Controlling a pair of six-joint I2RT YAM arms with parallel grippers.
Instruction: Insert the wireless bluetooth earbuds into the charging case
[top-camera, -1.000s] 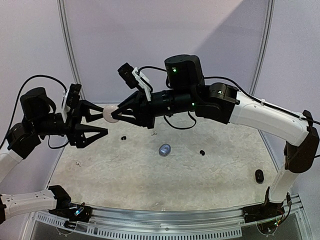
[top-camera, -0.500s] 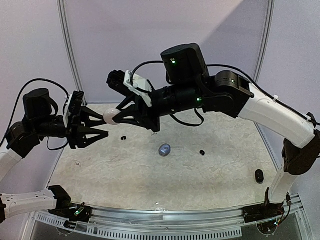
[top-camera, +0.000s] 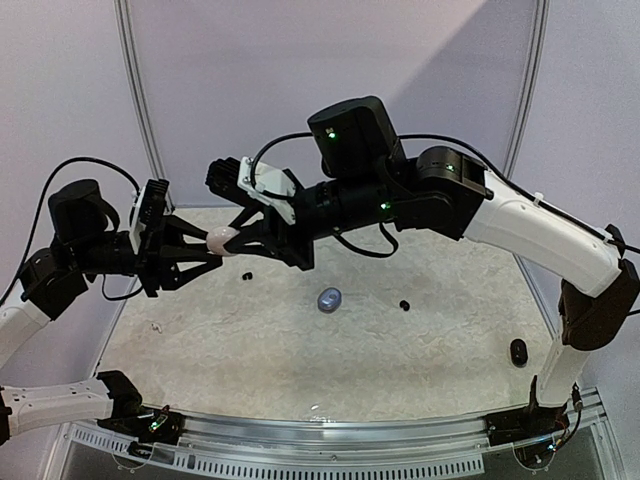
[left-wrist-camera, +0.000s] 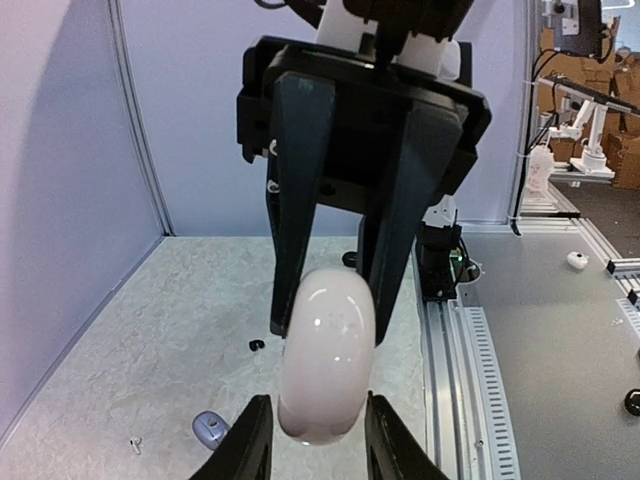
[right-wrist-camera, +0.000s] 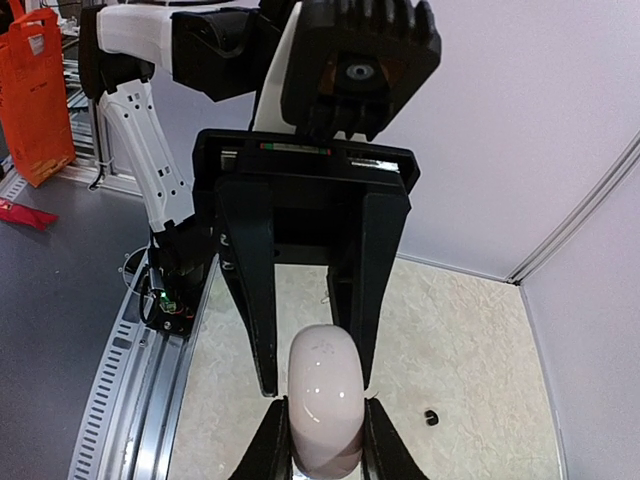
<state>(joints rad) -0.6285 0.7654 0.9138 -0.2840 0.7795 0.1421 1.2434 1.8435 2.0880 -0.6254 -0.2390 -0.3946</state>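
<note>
A white charging case (top-camera: 221, 240) hangs in the air above the far left of the table. My right gripper (top-camera: 232, 243) is shut on it, and its own fingers press both sides in the right wrist view (right-wrist-camera: 322, 440). My left gripper (top-camera: 215, 247) faces it from the left. Those jaws straddle the case's other end (left-wrist-camera: 328, 350) with a thin gap left, as the left wrist view (left-wrist-camera: 318, 430) shows. Two black earbuds (top-camera: 245, 276) (top-camera: 404, 304) lie on the table. No earbud is in either gripper.
A grey-blue case (top-camera: 329, 298) lies mid-table. A black case (top-camera: 518, 351) sits near the right edge. A small white speck (top-camera: 310, 266) rests behind the grey-blue case. Purple walls close in the back and sides, and a metal rail (top-camera: 330, 440) runs along the front.
My right arm has kept the white case between the left gripper's jaws. The left jaws have narrowed around it from wide open.
</note>
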